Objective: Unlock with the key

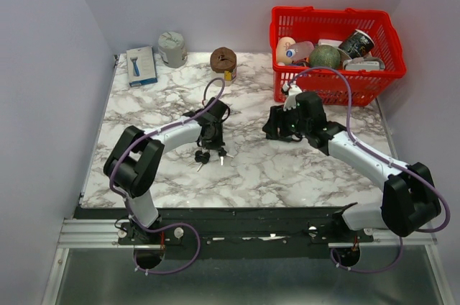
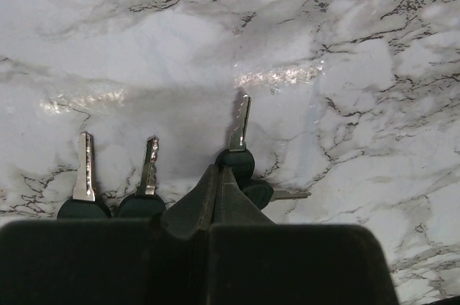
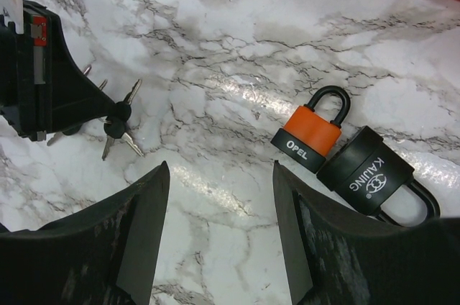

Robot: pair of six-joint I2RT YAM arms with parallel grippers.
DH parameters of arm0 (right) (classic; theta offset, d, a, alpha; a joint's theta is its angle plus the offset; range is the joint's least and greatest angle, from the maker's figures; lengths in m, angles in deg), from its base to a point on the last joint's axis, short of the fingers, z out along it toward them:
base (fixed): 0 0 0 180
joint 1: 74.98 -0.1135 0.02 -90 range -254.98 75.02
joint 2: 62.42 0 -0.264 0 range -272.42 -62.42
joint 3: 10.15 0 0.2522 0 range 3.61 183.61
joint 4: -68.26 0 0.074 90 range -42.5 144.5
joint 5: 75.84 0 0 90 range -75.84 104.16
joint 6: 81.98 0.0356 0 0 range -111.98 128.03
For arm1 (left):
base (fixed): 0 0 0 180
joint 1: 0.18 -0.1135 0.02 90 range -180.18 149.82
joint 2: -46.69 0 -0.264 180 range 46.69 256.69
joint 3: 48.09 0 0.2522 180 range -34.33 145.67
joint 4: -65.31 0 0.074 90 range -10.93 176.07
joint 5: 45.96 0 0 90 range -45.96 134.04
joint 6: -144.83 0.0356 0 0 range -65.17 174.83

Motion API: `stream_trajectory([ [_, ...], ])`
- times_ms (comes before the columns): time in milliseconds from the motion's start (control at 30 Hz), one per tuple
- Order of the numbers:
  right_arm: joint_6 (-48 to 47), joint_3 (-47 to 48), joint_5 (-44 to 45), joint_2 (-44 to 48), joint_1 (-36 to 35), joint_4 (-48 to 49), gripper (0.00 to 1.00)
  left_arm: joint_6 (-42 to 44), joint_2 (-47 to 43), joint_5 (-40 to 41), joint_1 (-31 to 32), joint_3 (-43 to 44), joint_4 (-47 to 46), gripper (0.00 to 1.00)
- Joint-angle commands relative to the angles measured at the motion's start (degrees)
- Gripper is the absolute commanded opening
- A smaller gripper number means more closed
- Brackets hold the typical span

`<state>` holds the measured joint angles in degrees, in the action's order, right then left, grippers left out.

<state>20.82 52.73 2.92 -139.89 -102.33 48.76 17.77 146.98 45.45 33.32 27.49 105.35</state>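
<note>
Lying near the middle of the desk (image 1: 287, 175), the keys (image 1: 208, 154) fan out, and the left gripper (image 2: 218, 172) has its jaws pressed together, tips touching one key's (image 2: 241, 129) black head; whether it is pinched I cannot tell. To the right, an orange padlock (image 3: 310, 132) touches a black padlock (image 3: 374, 175) below the right gripper (image 3: 219, 168), jaws spread. A red basket (image 1: 334, 85) sits at the far right corner.

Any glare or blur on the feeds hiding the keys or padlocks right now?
Left wrist: a glare streak on the marble sits beyond the keys, whose blades read sharp; the left gripper is a dark, soft mass. Right wrist: a bright patch beside the orange padlock, lettering on it and the black padlock legible. Top external: even light, keys tiny.
</note>
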Motion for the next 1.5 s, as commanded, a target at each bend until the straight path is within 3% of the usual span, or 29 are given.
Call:
stream_trajectory([
  [0, -0.49, 1.41, -0.88, -0.40, -0.77, -0.77, 0.68, -1.35, -4.66, -1.06, 0.26, -1.88, -0.70, 0.00],
  [333, -0.23, 1.94, -1.76, -1.89, -1.30, -0.77, 0.68, -2.40, -9.59, -1.32, 0.08, -5.75, -6.33, 0.00],
  [400, -0.23, 2.03, -2.02, -2.07, -1.30, -0.77, 0.68, -2.32, -9.41, -4.82, -0.27, -6.62, -7.38, 0.00],
  [467, -0.14, 2.12, -2.29, -2.16, -1.30, -0.77, 0.68, -3.45, -9.41, -7.20, -1.67, -8.20, -9.49, 0.10],
  [600, -0.05, 2.03, -2.38, -2.07, -1.30, -0.77, 0.68, -4.69, -9.15, -9.32, -3.17, -9.44, -10.73, 0.43],
  [700, 0.03, 1.77, -2.29, -1.98, -1.30, -0.77, 0.68, -4.43, -8.63, -8.62, -3.17, -9.09, -9.15, 0.57],
  [800, 0.21, 1.77, -2.38, -1.98, -1.30, -0.77, 0.68, -3.73, -6.70, -9.49, -3.17, -8.91, -8.27, 0.61],
  [1133, 1.00, 1.41, -2.99, -1.54, -1.30, -0.77, 0.68, -3.99, -1.06, -13.01, -3.09, -7.59, -5.71, 0.60],
  [1367, 1.26, 1.41, -2.99, -1.63, -1.30, -0.77, 0.68, -4.34, 0.78, -14.33, -3.09, -7.59, -4.31, 0.48],
  [1467, 1.27, 1.59, -3.26, -1.98, -1.30, -0.68, 0.68, -4.34, 2.45, -15.64, -3.00, -7.51, -4.48, 0.36],
])
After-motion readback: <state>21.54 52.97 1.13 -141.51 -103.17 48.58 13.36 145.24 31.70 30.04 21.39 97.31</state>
